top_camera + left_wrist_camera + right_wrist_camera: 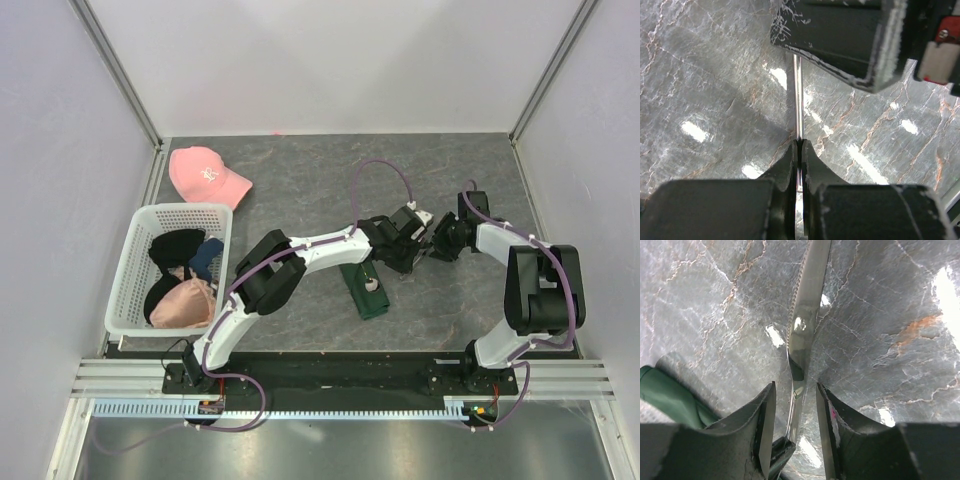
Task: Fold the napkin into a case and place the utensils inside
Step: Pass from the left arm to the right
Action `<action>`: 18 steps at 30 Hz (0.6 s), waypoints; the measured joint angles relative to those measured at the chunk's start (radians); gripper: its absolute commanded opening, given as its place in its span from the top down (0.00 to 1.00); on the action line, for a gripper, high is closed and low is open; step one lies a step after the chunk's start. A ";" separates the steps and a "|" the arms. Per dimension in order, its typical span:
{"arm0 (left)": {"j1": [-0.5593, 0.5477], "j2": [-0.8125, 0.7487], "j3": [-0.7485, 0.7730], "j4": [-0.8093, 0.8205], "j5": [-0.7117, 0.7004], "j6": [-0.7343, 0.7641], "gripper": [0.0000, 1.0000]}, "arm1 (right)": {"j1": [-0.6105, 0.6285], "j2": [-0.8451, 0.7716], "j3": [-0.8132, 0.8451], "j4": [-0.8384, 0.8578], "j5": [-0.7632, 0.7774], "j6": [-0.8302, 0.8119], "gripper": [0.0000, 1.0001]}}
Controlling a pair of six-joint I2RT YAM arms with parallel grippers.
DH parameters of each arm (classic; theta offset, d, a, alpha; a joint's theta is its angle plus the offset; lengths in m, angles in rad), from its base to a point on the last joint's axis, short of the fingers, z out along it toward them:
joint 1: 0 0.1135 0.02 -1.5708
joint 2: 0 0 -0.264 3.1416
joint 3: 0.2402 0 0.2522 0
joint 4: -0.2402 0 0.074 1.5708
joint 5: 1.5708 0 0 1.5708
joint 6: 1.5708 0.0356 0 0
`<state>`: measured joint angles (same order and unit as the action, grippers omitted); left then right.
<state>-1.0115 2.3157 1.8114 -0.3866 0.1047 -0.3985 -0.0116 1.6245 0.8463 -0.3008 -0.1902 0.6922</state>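
From above, you see the table (300,180), with both arms bent inward to meet just right of the case (358,297), where a spoon (371,284) lies on top. Your wrist views add more: the left gripper (799,146) pinches a knife (805,315) edge-on. The right gripper (795,390) straddles it, fingers apart.
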 measured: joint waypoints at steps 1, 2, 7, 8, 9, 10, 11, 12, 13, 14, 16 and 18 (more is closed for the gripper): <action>-0.001 -0.003 -0.005 0.002 -0.002 0.000 0.98 | 0.009 0.002 0.006 -0.008 0.018 0.005 0.55; -0.002 -0.008 -0.011 0.005 -0.006 0.000 0.98 | 0.018 0.002 0.011 -0.016 0.037 0.011 0.55; -0.012 -0.020 -0.029 0.008 -0.023 0.000 0.98 | 0.048 0.009 0.032 -0.043 0.092 0.024 0.55; -0.013 -0.020 -0.029 0.007 -0.024 0.000 0.98 | 0.053 0.009 0.032 -0.045 0.103 0.029 0.55; -0.014 -0.020 -0.029 0.008 -0.024 0.000 0.98 | 0.060 0.009 0.034 -0.046 0.115 0.032 0.56; -0.016 -0.020 -0.029 0.008 -0.025 0.000 0.98 | 0.066 0.009 0.035 -0.048 0.125 0.035 0.57; -0.017 -0.020 -0.029 0.008 -0.024 0.000 0.98 | 0.071 0.009 0.035 -0.048 0.135 0.038 0.58; -0.018 -0.020 -0.029 0.008 -0.024 0.000 0.98 | 0.074 0.009 0.035 -0.049 0.145 0.043 0.64; -0.018 -0.020 -0.029 0.008 -0.024 0.000 0.98 | 0.077 0.008 0.034 -0.049 0.153 0.047 0.69; -0.019 -0.020 -0.029 0.008 -0.024 0.000 0.98 | 0.079 0.007 0.032 -0.049 0.159 0.050 0.73; -0.019 -0.020 -0.029 0.008 -0.025 0.000 0.98 | 0.081 0.006 0.025 -0.045 0.174 0.060 0.81; -0.020 -0.020 -0.029 0.008 -0.026 0.000 0.98 | 0.081 0.005 0.018 -0.039 0.183 0.072 0.89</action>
<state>-1.0317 2.2955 1.7828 -0.3790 0.0792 -0.3988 0.0696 1.6295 0.8642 -0.3397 -0.0074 0.7639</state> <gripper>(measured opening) 0.040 0.210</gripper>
